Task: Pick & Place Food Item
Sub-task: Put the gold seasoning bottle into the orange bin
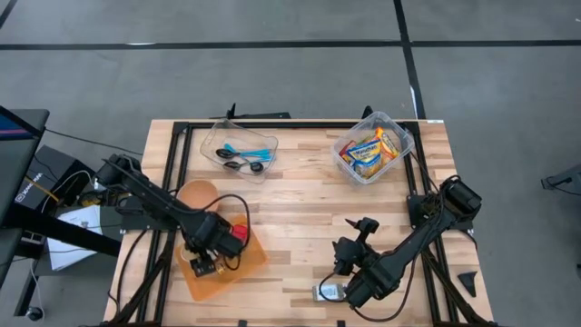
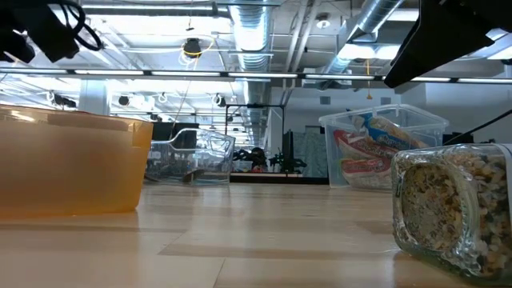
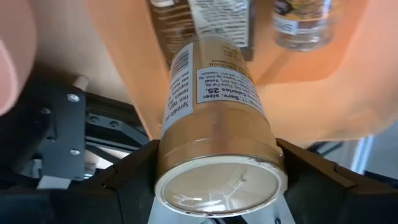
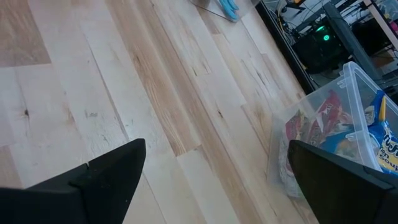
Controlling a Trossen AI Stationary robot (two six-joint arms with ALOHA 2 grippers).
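Note:
A jar of tan food (image 3: 214, 118) with a white printed label hangs over the orange bin (image 1: 243, 263) at the table's near left, with my left gripper (image 1: 207, 254) shut on it. Other jars and packets (image 3: 205, 18) lie in the bin below. My right gripper (image 1: 354, 236) stands open over bare wood at the near right, and in the right wrist view its fingers (image 4: 106, 177) have nothing between them. A clear jar of grains (image 2: 448, 204) lies on its side on the table by the near edge (image 1: 329, 292), on the near side of that gripper. My left gripper pinches the jar between its two fingers (image 3: 127, 180), on opposite sides of its round wall near the wide end (image 3: 186, 155) that faces the wrist. The fingers slant down from above. The jar hangs clear, tilted, its other end pointing down into the orange bin.
A clear bin of snack packets (image 1: 372, 147) stands at the far right and a clear bin of utensils (image 1: 240, 151) at the far left. Black frame rails (image 1: 177, 173) run along the table's sides. Bare wood lies between the bins and the grippers.

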